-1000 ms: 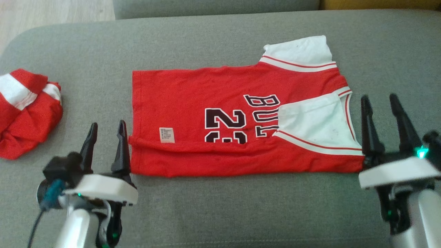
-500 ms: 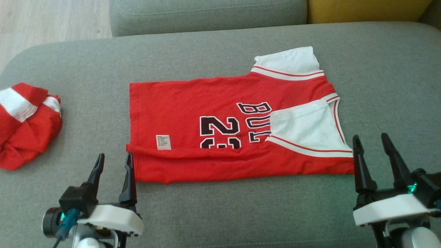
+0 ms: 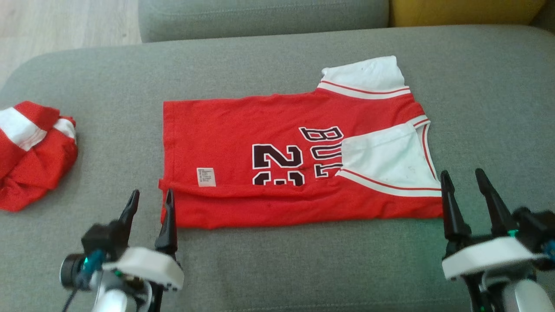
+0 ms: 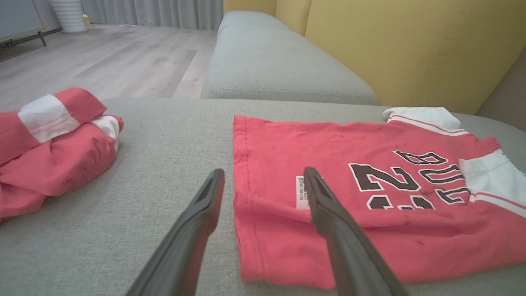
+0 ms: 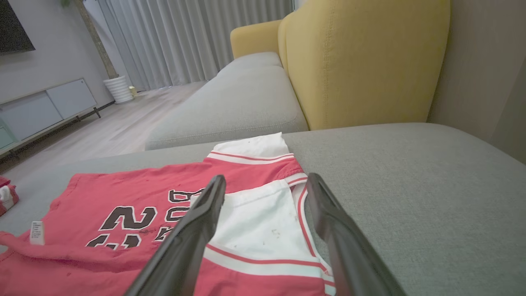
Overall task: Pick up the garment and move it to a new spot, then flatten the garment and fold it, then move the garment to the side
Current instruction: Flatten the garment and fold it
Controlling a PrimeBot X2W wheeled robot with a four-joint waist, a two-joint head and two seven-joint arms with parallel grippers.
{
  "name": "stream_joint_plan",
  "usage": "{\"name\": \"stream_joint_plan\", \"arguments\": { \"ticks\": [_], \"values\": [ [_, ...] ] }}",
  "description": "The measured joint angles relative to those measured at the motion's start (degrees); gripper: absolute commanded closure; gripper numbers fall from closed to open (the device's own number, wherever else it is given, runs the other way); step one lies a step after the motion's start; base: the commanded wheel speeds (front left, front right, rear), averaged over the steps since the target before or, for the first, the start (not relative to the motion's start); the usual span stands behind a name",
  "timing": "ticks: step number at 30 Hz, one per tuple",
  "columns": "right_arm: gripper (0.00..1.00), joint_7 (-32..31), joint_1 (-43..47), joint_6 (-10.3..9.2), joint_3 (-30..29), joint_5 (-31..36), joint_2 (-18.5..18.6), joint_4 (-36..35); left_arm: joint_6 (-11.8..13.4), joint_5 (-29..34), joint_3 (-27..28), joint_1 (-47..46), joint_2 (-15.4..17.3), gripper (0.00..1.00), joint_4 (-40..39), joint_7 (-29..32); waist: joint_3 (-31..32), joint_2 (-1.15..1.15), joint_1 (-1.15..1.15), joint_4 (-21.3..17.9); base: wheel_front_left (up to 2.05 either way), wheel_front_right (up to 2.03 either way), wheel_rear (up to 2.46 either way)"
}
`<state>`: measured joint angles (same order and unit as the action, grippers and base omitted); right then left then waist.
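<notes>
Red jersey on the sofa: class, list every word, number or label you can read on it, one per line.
"BUL": dark letters on the red jersey, the rest hidden under white cloth.
"2" plus a half-hidden digit, probably "3", cut off by the fold.
White label: print too small to read.

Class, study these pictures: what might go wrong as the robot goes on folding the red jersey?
The near flap lies loosely folded; the open left gripper, at its corner, may pinch one layer only and undo it. The open right gripper may snag the white sleeve, skewing the jersey.
</notes>
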<state>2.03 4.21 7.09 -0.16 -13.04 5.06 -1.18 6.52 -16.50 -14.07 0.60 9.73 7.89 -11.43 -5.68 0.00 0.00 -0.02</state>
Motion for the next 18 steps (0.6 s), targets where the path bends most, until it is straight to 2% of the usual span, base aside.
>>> {"name": "stream_joint_plan", "arguments": {
  "ticks": [5,9,13,18],
  "values": [
    [0.0,-1.7,-6.4,0.0,-0.2,-0.6,1.9,7.4,-2.0,-2.1,-0.2,-5.6,-0.1,0.0,5.9,3.4,-1.6,0.0,0.0,-0.3,0.0,0.0,0.0],
    [0.0,-5.7,-10.2,0.0,-0.1,-1.2,3.1,14.3,-3.1,-4.5,-0.3,-7.4,-1.0,0.0,11.5,5.4,-3.3,0.0,0.0,-0.5,0.0,0.0,0.0],
    [0.0,-9.7,-10.8,0.0,0.0,-2.2,2.9,18.5,-4.1,-7.1,-0.1,-7.4,-2.0,0.0,16.4,7.5,-4.9,0.0,0.0,-0.4,0.0,0.0,0.0],
    [0.0,-14.7,-10.8,0.0,-1.6,-2.7,1.7,20.7,-5.3,-9.3,0.3,-9.4,-2.6,0.0,18.6,7.8,-6.2,0.0,0.0,-0.1,0.0,0.0,0.0]
  ]
}}
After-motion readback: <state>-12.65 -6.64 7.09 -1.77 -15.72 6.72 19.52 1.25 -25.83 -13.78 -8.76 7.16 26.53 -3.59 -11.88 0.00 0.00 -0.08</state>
